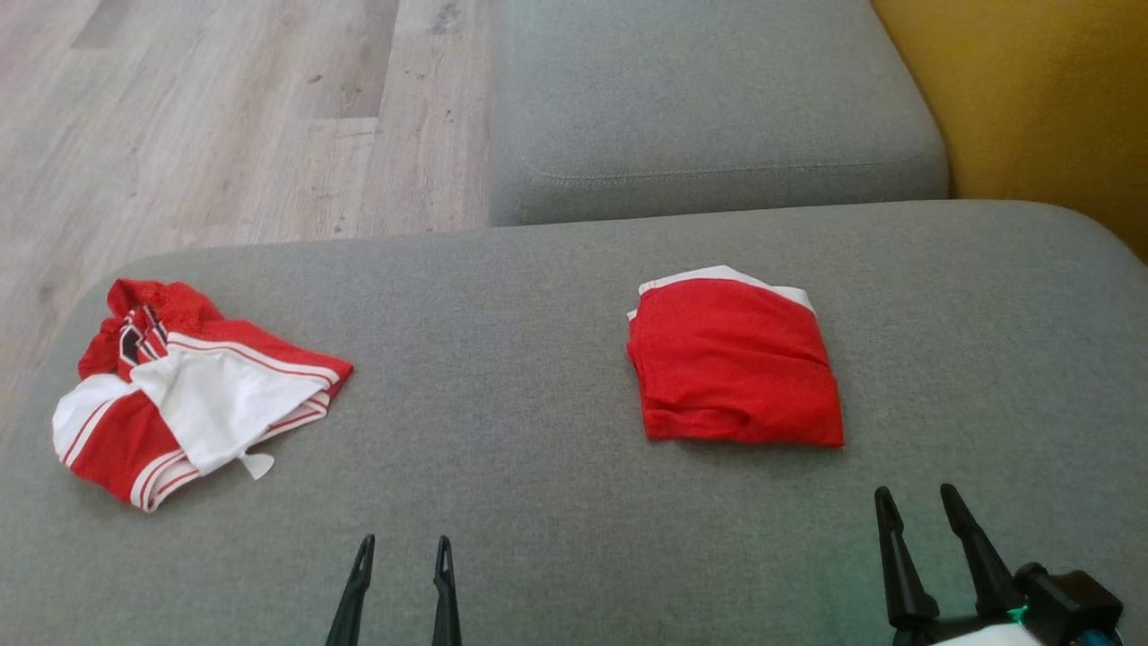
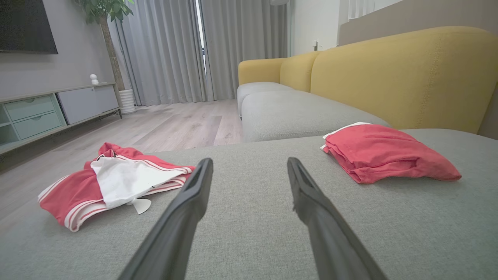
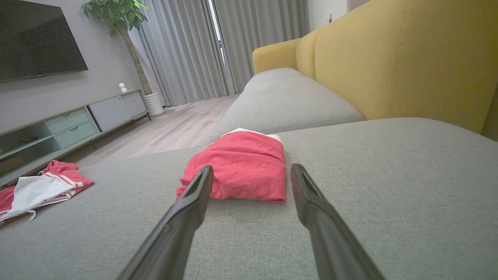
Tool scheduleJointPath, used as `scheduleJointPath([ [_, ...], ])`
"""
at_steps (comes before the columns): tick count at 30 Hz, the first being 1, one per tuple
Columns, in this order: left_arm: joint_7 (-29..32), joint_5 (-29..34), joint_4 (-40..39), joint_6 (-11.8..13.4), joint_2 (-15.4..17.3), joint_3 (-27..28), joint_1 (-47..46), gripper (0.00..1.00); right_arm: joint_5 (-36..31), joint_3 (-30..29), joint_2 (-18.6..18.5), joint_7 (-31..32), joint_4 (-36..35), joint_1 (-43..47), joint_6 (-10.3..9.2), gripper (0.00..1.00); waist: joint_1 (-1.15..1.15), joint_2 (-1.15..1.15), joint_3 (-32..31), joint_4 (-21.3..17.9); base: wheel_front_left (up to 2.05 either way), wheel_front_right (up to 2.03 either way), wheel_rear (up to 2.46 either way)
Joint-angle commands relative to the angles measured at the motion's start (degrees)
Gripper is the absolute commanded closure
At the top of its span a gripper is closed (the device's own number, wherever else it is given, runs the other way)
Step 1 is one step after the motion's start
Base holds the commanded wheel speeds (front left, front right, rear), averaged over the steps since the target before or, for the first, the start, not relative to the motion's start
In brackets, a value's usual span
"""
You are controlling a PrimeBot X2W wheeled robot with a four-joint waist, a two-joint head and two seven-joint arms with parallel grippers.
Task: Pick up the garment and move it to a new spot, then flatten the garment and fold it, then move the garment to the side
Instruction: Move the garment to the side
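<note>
We see two garments lying on the wide grey sofa seat [image 1: 538, 359]. The crumpled garment [image 1: 188, 395], red with white panels and thin white stripes, sits in a loose heap near the seat's left edge, close to where the cushion drops off to the wooden floor [image 1: 224, 117]. A small white tag pokes out from its near side. The folded garment [image 1: 735, 368] lies well apart from it, to the right of the middle, as a neat red square with a strip of white showing along its far edge.

Our left tool [image 1: 404, 541] hangs low over the bare cushion between the two garments, its jaws spread wide with nothing between them. It touches neither piece of clothing. Our right tool [image 1: 916, 492] sits just in front of the folded garment's near right corner, also fully spread and empty. In the right wrist view its two fingers frame the folded garment without reaching it.

Beyond the seat lies a second grey cushion [image 1: 708, 108], with the yellow backrest [image 1: 1031, 90] running along the right. In the wrist views we can make out grey curtains [image 2: 167, 50], a potted plant [image 3: 116, 15] and a low cabinet [image 2: 39, 112] across the room.
</note>
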Motion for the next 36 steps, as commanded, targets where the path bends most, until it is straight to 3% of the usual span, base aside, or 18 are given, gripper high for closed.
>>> scheduleJointPath([
  [1, -0.3, 0.5, -2.0, 0.0, -0.3, 2.3, -2.0, 0.00, 0.2, 1.3, -0.4, -0.6, -1.5, -1.5, -0.04, 0.00, 0.00, 0.00, -0.1, -0.3, 0.00, 0.00, 0.00],
  [24, -0.3, 0.8, -1.9, -0.4, -0.3, 2.8, -3.5, 0.00, 0.1, 1.1, -1.1, -0.6, -1.1, -2.6, -0.04, 0.00, 0.00, 0.00, 3.7, 0.5, 0.00, 0.00, 0.00],
  [30, -0.3, 1.0, -2.2, -0.7, -0.3, 2.2, -5.7, 0.00, 5.6, 2.6, -2.0, -0.6, 1.8, -7.9, -0.04, 0.00, 0.00, 0.00, 8.4, 1.6, 0.00, 0.00, 0.00],
  [36, -0.3, 1.3, -2.2, -0.6, -0.4, 0.8, -9.9, 0.00, 14.7, 3.6, -5.7, 7.3, 7.4, -20.3, -0.04, 0.00, 0.00, 0.00, 14.2, 2.9, 0.00, 0.00, 0.00],
])
